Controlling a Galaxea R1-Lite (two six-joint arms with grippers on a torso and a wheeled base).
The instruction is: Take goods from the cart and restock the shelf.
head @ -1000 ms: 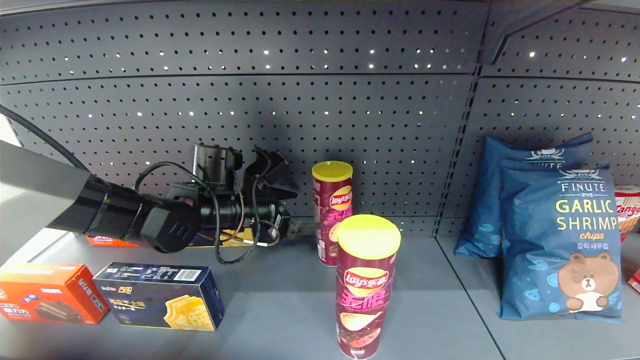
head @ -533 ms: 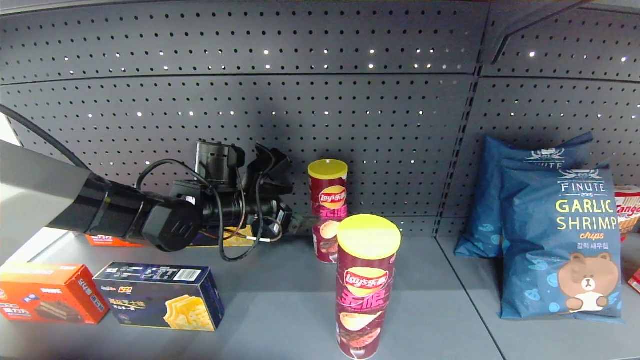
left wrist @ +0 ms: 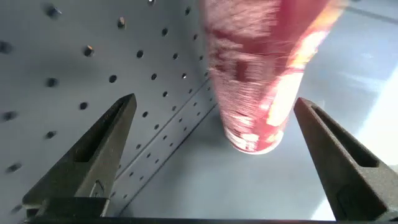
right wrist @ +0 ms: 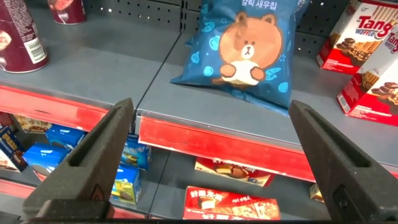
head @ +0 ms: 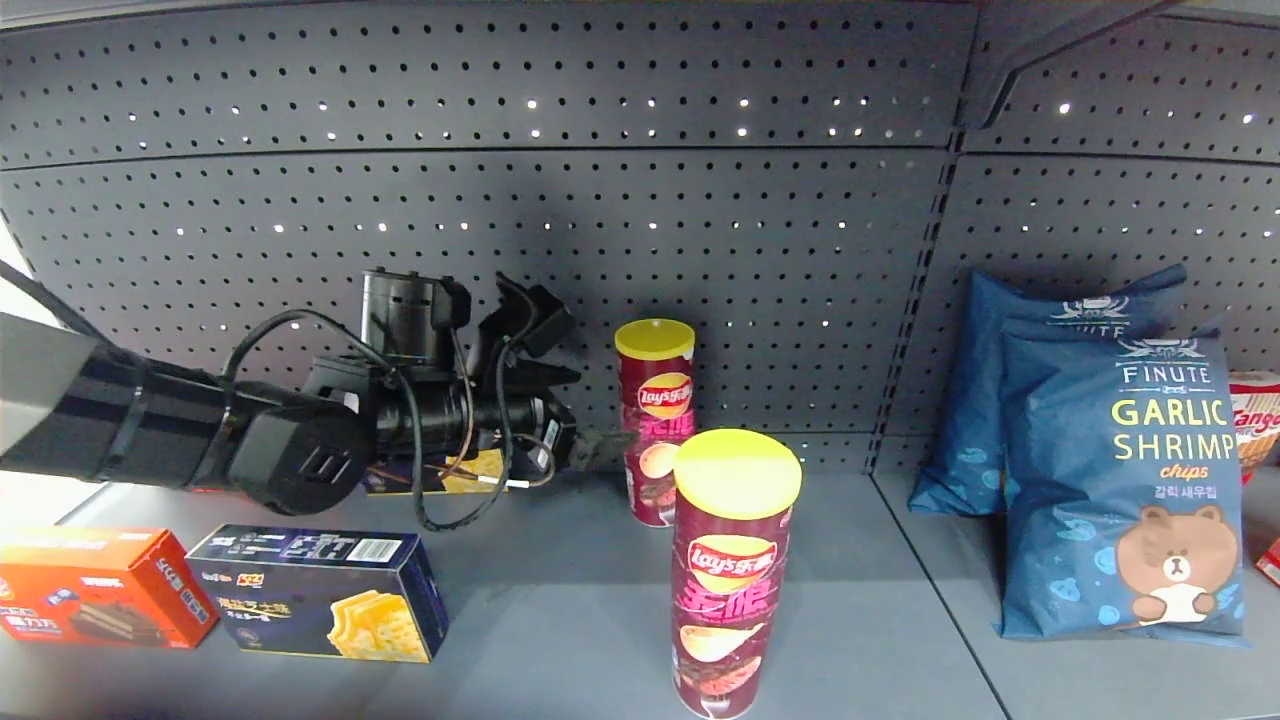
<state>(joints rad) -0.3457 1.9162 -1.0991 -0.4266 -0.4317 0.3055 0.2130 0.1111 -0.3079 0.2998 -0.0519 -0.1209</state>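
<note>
Hovering at 9 o'clock of the rear can (head: 655, 420), my left gripper (head: 605, 445) has its jaws wide apart, gripping nothing | rear can upright on the shelf (head: 560, 600) by the pegboard (head: 700, 250), at 11 o'clock of the front can (head: 733, 570), likely filling back-first | right gripper (right wrist: 211, 106) likewise spread, empty.

Rear can (head: 655, 420) behind front can (head: 735, 570) on shelf (head: 560, 620) — boxes (head: 320, 595) left, bags (head: 1120, 480) right.
</note>
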